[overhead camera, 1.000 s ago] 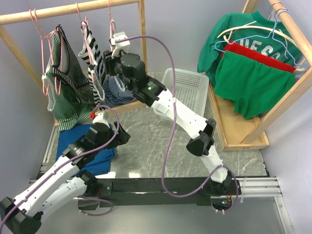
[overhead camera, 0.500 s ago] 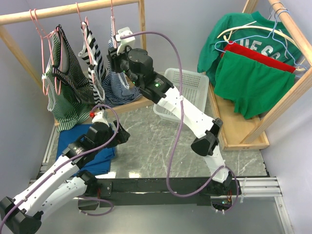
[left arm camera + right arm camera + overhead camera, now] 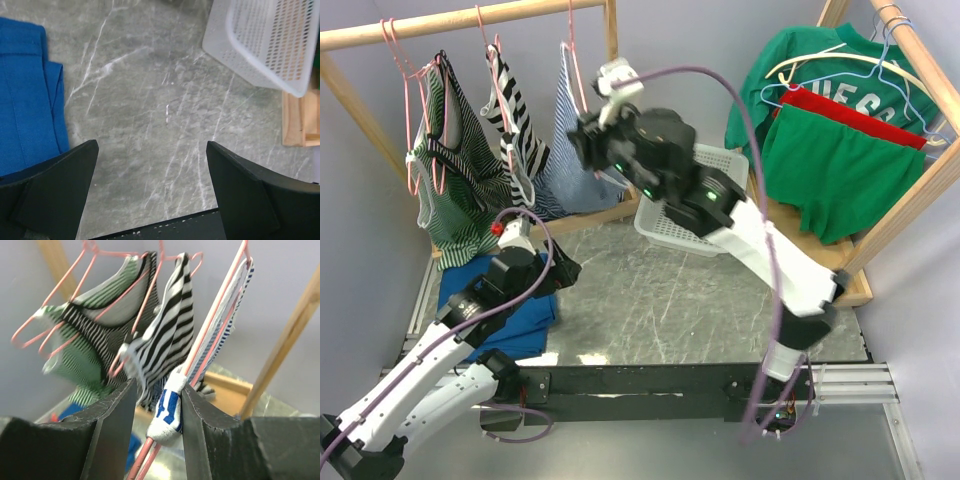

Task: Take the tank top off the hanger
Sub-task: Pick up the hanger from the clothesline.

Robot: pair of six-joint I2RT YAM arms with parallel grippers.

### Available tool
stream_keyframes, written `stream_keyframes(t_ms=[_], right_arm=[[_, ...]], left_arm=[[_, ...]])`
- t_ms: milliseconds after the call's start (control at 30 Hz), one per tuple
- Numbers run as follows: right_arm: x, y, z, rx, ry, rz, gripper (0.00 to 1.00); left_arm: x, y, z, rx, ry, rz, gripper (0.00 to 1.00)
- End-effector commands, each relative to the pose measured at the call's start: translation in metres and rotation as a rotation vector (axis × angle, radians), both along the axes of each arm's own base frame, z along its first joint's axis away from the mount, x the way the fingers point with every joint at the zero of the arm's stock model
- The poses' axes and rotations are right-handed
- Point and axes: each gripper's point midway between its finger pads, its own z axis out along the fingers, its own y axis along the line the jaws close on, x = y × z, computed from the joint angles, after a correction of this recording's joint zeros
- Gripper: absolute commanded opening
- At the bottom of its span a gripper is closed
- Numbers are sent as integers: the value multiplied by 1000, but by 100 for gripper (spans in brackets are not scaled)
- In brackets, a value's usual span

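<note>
Top view: the blue-striped tank top (image 3: 565, 160) hangs on its pink hanger (image 3: 569, 45) at 11 o'clock, with the right gripper (image 3: 582, 135) against it. Left wrist: the left gripper (image 3: 151, 150) gapes wide over the table (image 3: 150, 100), blue cloth (image 3: 25, 100) at 9 o'clock. Right wrist: narrow-set fingers (image 3: 112, 430) pinch the tank top fabric beside the hanger wire.

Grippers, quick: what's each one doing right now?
Left gripper: open, holding nothing.
Right gripper: closed on the blue-striped tank top, against its pink hanger.

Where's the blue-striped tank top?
The tank top hangs upper left, top view, on the rightmost pink hanger beside the black-striped top, in the right gripper.
</note>
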Motion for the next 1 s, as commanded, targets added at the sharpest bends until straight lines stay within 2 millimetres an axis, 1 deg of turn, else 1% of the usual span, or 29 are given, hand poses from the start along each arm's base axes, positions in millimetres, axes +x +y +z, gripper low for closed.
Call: stream_keyframes(t_ms=[0, 33, 67, 100, 133, 167, 200, 233, 267, 333, 367, 433, 467, 533, 567, 600, 633, 667, 733, 767, 833, 867, 933, 967], right_arm=[[-51, -39, 20, 31, -5, 66, 0], [-58, -45, 18, 46, 16, 68, 0], [-74, -56, 14, 45, 26, 86, 0], [-82, -61, 12, 51, 34, 101, 0], [-94, -64, 10, 68, 54, 133, 0], [-107, -76, 5, 74, 63, 158, 0], [-119, -78, 1, 83, 75, 188, 0], [-127, -82, -4, 103, 103, 199, 0], [-138, -92, -14, 104, 122, 223, 0], [-154, -97, -26, 122, 169, 253, 0], [-159, -104, -40, 111, 194, 246, 0], [-171, -107, -54, 124, 243, 269, 0], [-178, -108, -68, 114, 264, 294, 0], [-188, -107, -82, 119, 309, 319, 0], [-193, -110, -95, 106, 328, 328, 0], [-194, -111, -101, 105, 344, 319, 0], [-197, -112, -104, 122, 365, 321, 0], [-203, -111, -112, 131, 372, 340, 0], [-208, -111, -117, 157, 389, 354, 0], [-213, -110, -123, 166, 394, 371, 0], [-215, -109, -127, 178, 406, 372, 0], [-215, -108, -132, 180, 413, 371, 0], [-215, -108, -138, 179, 421, 363, 0], [-215, -109, -138, 185, 421, 356, 0]], left_arm=[[6, 5, 37, -13, -78, 20, 96], [6, 5, 40, -11, -81, 20, 96], [6, 5, 43, -11, -85, 17, 96], [7, 4, 52, -23, -101, 16, 96], [7, 4, 55, -25, -105, 15, 96], [7, 3, 58, -25, -110, 10, 96], [8, 2, 64, -34, -119, 10, 96], [8, 2, 68, -39, -126, 10, 96], [8, 1, 71, -46, -129, 6, 96], [8, -1, 82, -65, -150, -1, 96], [9, -3, 87, -79, -162, -8, 96], [8, -7, 97, -107, -183, -25, 96], [8, -8, 99, -116, -189, -30, 96], [9, -13, 108, -147, -212, -42, 96], [10, -15, 112, -157, -221, -49, 96], [11, -19, 119, -176, -244, -60, 96], [12, -22, 122, -189, -248, -74, 96], [14, -26, 121, -192, -246, -83, 96], [18, -35, 126, -215, -255, -105, 96], [22, -40, 122, -214, -242, -112, 96], [27, -48, 122, -228, -234, -129, 96], [32, -53, 117, -225, -211, -128, 96], [37, -58, 112, -230, -190, -127, 96], [40, -60, 106, -223, -171, -124, 96]])
